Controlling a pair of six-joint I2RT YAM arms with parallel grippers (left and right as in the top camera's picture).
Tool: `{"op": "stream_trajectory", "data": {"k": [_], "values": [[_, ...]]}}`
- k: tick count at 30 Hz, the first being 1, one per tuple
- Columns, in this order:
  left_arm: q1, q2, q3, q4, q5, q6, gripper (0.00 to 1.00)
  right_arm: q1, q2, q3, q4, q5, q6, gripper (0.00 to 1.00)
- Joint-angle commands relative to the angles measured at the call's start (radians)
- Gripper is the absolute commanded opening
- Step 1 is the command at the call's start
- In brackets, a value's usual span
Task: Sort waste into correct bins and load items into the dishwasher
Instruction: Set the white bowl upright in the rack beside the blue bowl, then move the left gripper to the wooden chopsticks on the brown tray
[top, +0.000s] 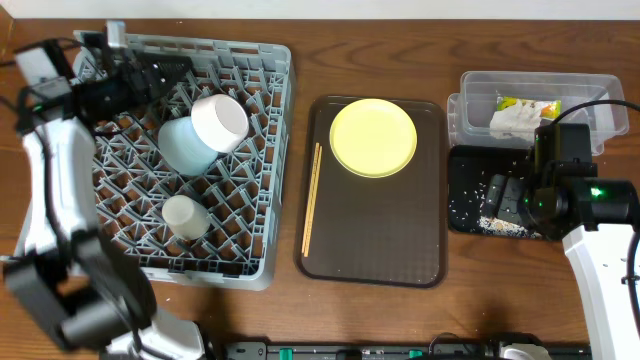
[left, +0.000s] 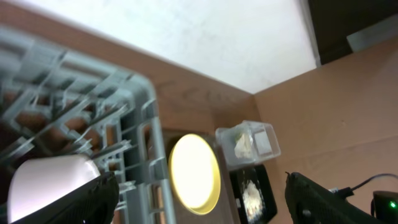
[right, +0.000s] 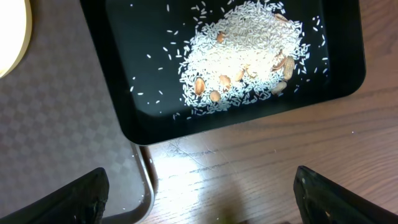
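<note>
Grey dish rack (top: 240, 230) sits left on the tabletop (top: 400, 312). Left hand (left: 202, 180) is over its far-left corner, fingers (left: 93, 199) spread wide, empty, touching nothing.

Brown serving tray (top: 380, 230) is just right of the rack with a narrow gap between. Clear tub (top: 480, 85) is far right, and black tray (top: 465, 190) is just near of it.

Right hand (right: 200, 173) is above the black tray's near edge, fully released, holding nothing, with bare wood on its near side.

- **Serving tray:** plate (top: 372, 137) on the far half, chopsticks (top: 312, 200) along the left edge.
- **Rack:** light blue bowl (top: 180, 145) with white bowl (top: 222, 120) against it, cup (top: 185, 215) nearer and apart.
- **Tub:** tissue (top: 512, 124) and wrapper (top: 530, 104).
- **Black tray:** rice and nuts piled, strays scattered.
</note>
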Motion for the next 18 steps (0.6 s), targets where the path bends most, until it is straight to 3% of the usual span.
{"op": "stream_trajectory", "data": {"k": [1,8,12,18], "values": [[-0.029,-0.13,0.004,-0.084,-0.153,0.014,0.88,-0.015,-0.003,0.016,0.002,0.013,-0.004,0.93],[-0.228,-0.297,0.004,-0.438,-0.688,0.02,0.91,-0.015,-0.003,0.016,0.004,0.013,-0.004,0.94],[-0.4,-0.314,0.004,-0.576,-0.839,-0.014,0.94,-0.015,-0.003,0.016,0.004,0.013,-0.004,0.94],[-0.669,-0.301,-0.01,-0.642,-1.059,-0.154,0.95,-0.015,-0.003,0.016,0.003,0.013,-0.004,0.94]]}}
